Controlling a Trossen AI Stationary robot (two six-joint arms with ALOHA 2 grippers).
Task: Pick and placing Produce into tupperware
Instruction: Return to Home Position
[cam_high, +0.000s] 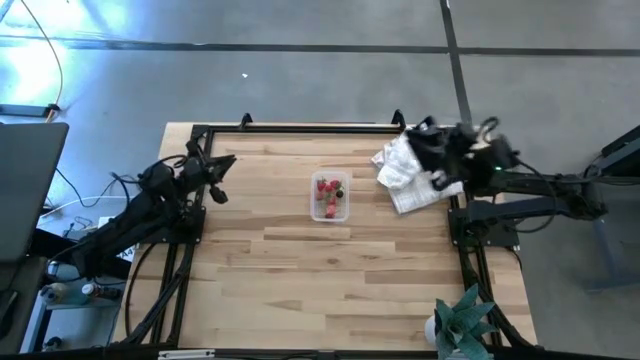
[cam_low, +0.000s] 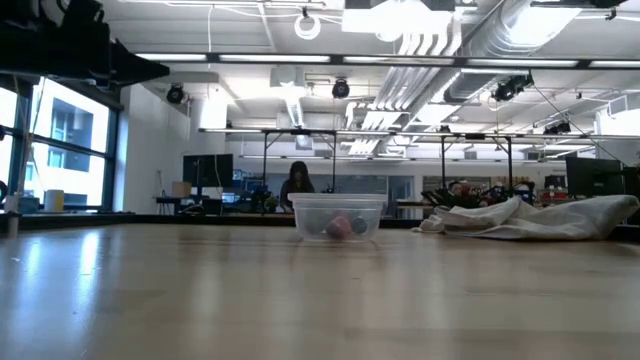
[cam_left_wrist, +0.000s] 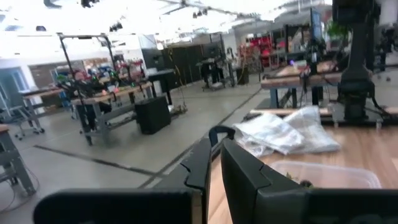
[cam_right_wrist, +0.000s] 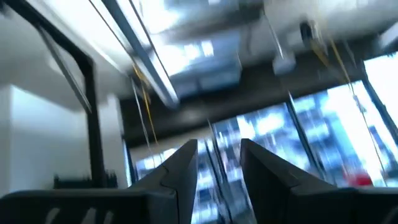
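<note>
1. High view: the tupperware sat mid-worktop, between my two sets of jaws and well apart from both. The produce lay inside it, mostly red pieces with a dark one among them, and I saw none outside the tub. My left arm was folded at its own edge of the worktop. My right arm held its jaws above the white cloth.

2. Low view: only my left jaws showed. The tub stood upright with a few small round pieces on its floor, and the cloth lay beside it.

3. Left wrist view: my left jaws were drawn together with nothing between them. The tub lay ahead of them, with the cloth beyond.

4. Right wrist view: my right jaws stood somewhat apart and empty, pointing up at the ceiling. No task thing was in sight.

5. I judged the filling done, with only the parking of both arms left.
</note>
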